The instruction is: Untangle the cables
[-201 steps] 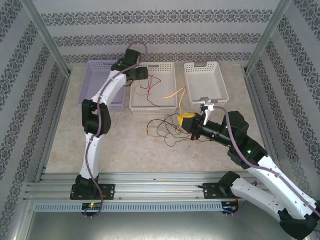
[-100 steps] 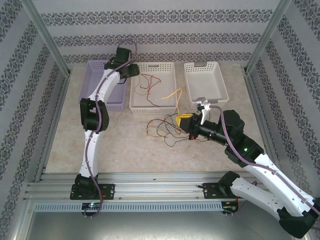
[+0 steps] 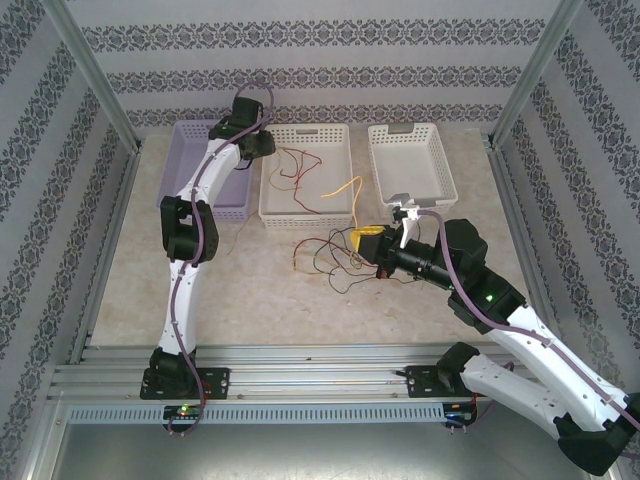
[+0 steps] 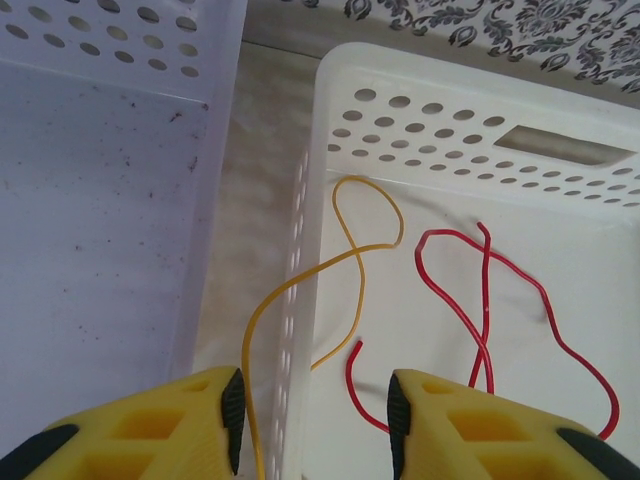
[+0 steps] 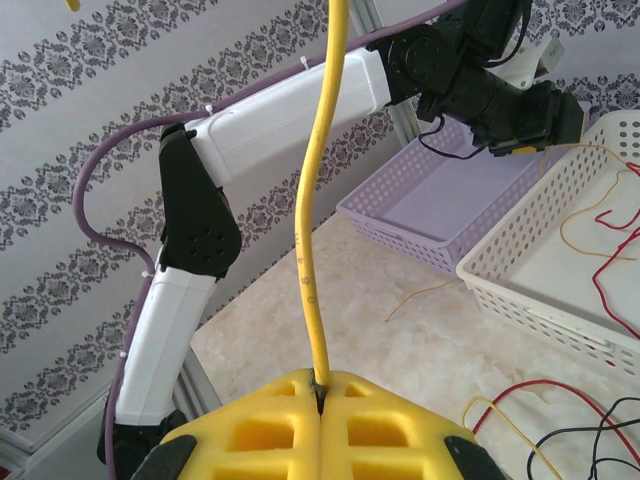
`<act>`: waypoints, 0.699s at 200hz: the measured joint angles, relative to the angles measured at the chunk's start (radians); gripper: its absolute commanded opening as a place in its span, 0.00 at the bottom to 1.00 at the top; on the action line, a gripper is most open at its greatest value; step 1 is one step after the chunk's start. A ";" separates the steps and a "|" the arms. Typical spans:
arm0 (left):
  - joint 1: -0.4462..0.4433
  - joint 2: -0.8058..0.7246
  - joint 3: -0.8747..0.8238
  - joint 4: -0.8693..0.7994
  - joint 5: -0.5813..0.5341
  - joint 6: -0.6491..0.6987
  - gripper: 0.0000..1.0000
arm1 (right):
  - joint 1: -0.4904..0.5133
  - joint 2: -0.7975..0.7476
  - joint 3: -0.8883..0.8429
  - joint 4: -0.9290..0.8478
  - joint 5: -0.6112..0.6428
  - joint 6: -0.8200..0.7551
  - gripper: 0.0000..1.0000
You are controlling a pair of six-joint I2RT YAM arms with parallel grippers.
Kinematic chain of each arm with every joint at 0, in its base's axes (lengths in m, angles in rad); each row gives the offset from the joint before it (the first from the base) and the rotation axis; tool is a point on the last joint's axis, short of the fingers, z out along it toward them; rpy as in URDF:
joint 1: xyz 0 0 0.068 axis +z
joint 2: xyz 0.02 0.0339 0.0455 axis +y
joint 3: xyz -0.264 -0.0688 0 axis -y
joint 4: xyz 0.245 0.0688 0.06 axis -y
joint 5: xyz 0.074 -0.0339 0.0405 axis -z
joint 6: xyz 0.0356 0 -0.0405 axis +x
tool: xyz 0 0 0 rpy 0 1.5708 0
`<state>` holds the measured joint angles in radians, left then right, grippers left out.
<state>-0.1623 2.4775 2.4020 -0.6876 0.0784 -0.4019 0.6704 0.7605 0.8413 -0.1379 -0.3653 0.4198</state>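
Note:
My right gripper (image 3: 366, 240) (image 5: 320, 385) is shut on a thick yellow cable (image 5: 318, 200) that rises straight out of its fingers. That yellow cable (image 3: 345, 187) arcs back over the middle white basket's (image 3: 305, 215) near rim. A tangle of red, black and tan cables (image 3: 325, 255) lies on the table left of that gripper. My left gripper (image 3: 262, 143) (image 4: 315, 420) hovers open over the white basket's (image 4: 450, 70) far-left corner. A thin yellow-tan cable (image 4: 350, 255) passes close by its left finger, ungripped. A red cable (image 4: 470, 310) lies loose on the basket floor.
A purple basket (image 3: 185, 165) (image 4: 100, 200) stands left of the middle one. Another white basket (image 3: 410, 165) stands at the back right. Patterned walls and metal posts close in the table on three sides.
My left arm has swung back and left from above the middle basket to its far-left corner, and its jaws have narrowed. The right arm has barely moved and keeps its grip.

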 measured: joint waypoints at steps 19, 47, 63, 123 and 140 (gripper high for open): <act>0.000 0.000 -0.005 0.000 0.000 0.000 0.42 | 0.000 0.000 0.000 0.000 0.000 0.000 0.00; 0.000 0.000 -0.013 0.000 -0.004 0.000 0.43 | 0.000 0.000 -0.006 0.001 0.000 0.000 0.00; 0.000 0.000 -0.020 -0.001 -0.005 0.000 0.43 | 0.000 0.000 -0.012 0.000 0.000 0.000 0.00; 0.000 0.008 -0.029 0.000 -0.011 0.000 0.25 | 0.000 0.000 -0.015 0.001 0.000 0.000 0.00; 0.001 0.015 -0.029 0.000 -0.011 -0.001 0.22 | 0.000 0.000 -0.015 0.001 0.000 0.000 0.00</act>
<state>-0.1616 2.4924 2.3734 -0.6880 0.0673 -0.4030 0.6704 0.7605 0.8265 -0.1371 -0.3653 0.4202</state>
